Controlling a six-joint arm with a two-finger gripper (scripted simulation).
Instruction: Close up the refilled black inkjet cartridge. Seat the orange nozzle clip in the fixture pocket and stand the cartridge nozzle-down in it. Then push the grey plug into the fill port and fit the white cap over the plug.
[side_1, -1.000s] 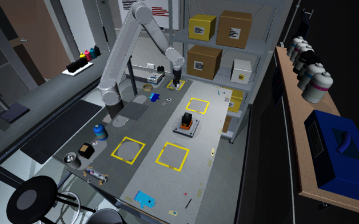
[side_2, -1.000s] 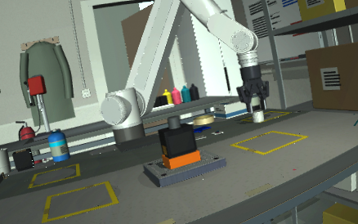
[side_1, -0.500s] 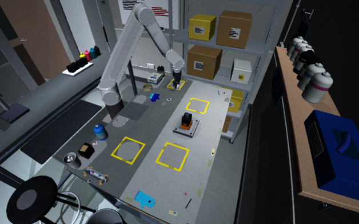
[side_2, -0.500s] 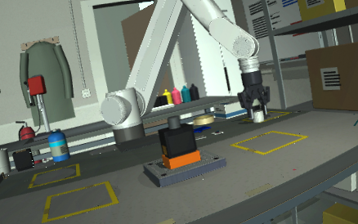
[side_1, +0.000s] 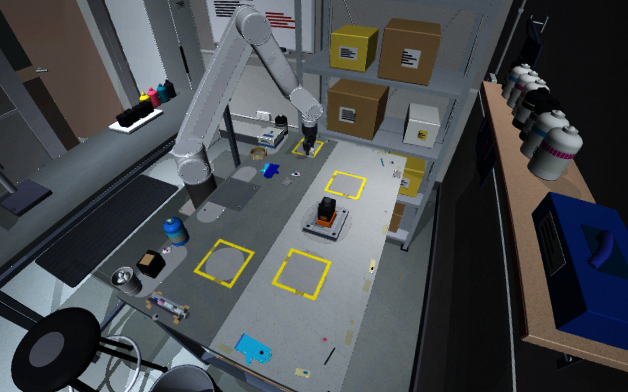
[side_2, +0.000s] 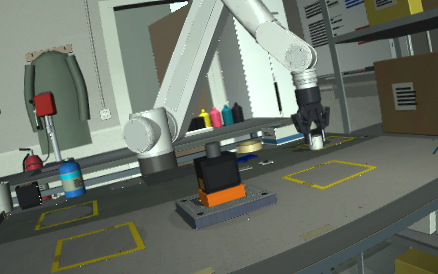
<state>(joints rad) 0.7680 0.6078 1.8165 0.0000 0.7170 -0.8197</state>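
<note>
The white cap [side_2: 315,141] stands in the far yellow-taped square [side_1: 307,148] at the back of the bench, and my gripper [side_2: 313,135] is lowered over it with its fingers closed around it. The black cartridge [side_2: 217,171] stands upright in the orange nozzle clip [side_2: 222,195], which sits in the grey fixture [side_2: 226,204] at mid-bench. The grey plug [side_2: 213,149] sticks up from the cartridge's top. In the side camera the cap is mostly hidden by my gripper [side_1: 308,148].
Cardboard boxes [side_1: 357,108] fill the shelf rack right behind the far square. Three more yellow squares [side_1: 345,184] mark the bench. A tape roll [side_1: 258,152], a blue part [side_1: 270,170] and a blue canister [side_1: 175,231] lie on the dark left strip.
</note>
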